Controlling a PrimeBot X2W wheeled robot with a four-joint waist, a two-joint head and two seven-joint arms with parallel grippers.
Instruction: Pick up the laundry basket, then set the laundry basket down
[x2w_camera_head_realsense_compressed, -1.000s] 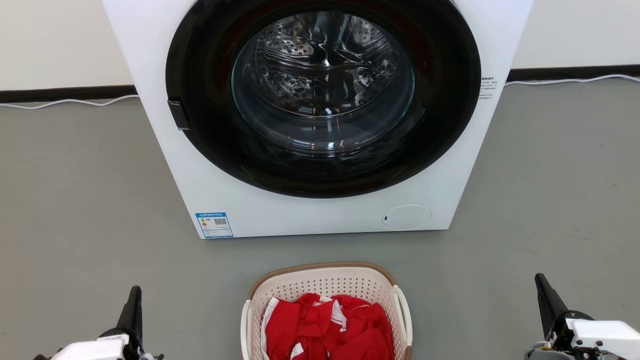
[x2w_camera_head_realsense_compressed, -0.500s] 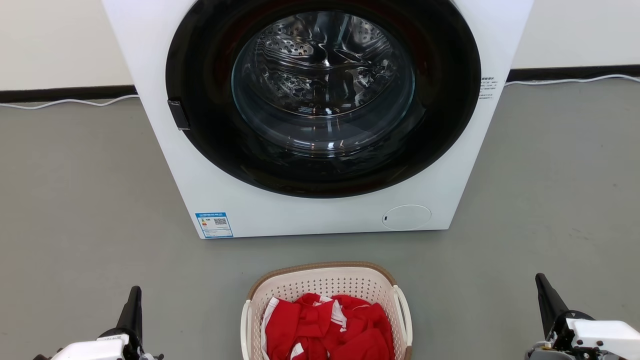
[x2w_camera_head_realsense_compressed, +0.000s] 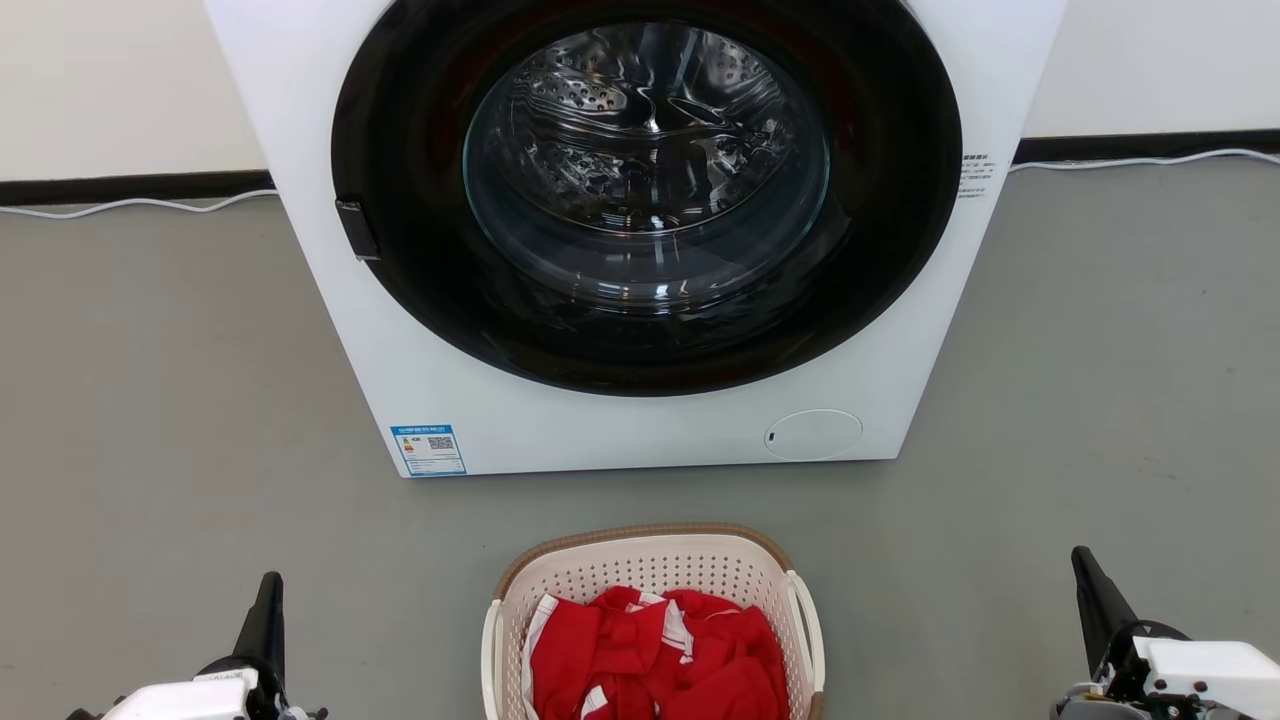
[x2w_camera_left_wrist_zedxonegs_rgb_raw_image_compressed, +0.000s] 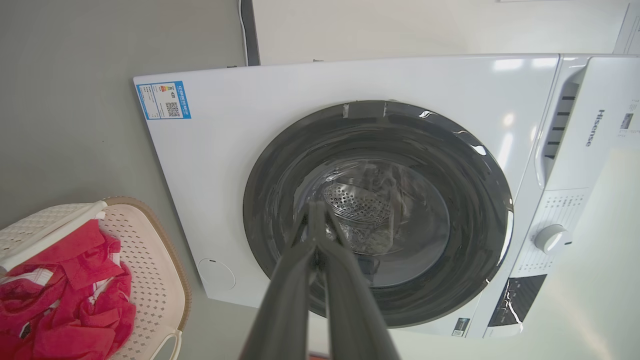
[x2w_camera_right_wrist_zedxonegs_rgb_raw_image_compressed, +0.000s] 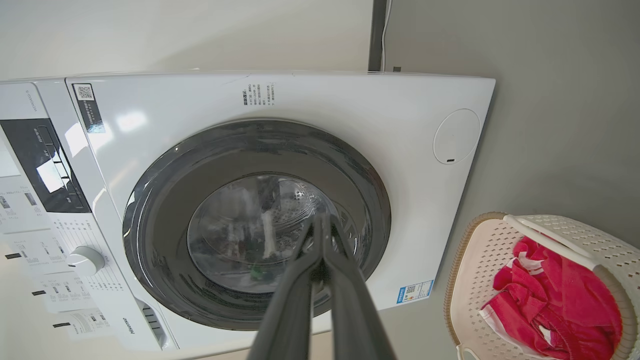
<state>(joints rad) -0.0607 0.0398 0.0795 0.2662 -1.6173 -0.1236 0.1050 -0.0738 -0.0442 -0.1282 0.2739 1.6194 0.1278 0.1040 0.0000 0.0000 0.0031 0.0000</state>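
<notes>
The laundry basket (x2w_camera_head_realsense_compressed: 650, 570) stands on the grey floor at the bottom centre of the head view, cream with perforated walls, a brown rim and white side handles. Red and white clothes (x2w_camera_head_realsense_compressed: 655, 655) lie in it. It also appears at lower left as the basket (x2w_camera_left_wrist_zedxonegs_rgb_raw_image_compressed: 160, 280) in the left wrist view and at lower right as the basket (x2w_camera_right_wrist_zedxonegs_rgb_raw_image_compressed: 475, 280) in the right wrist view. My left gripper (x2w_camera_head_realsense_compressed: 270, 585) is shut, well to the basket's left. My right gripper (x2w_camera_head_realsense_compressed: 1082, 558) is shut, well to its right. Both sets of fingertips meet, with nothing held.
A white front-loading washing machine (x2w_camera_head_realsense_compressed: 640, 430) with a dark round door (x2w_camera_head_realsense_compressed: 645, 190) stands right behind the basket. A white cable (x2w_camera_head_realsense_compressed: 130, 205) runs along the wall's dark skirting. Grey floor stretches on both sides of the machine and basket.
</notes>
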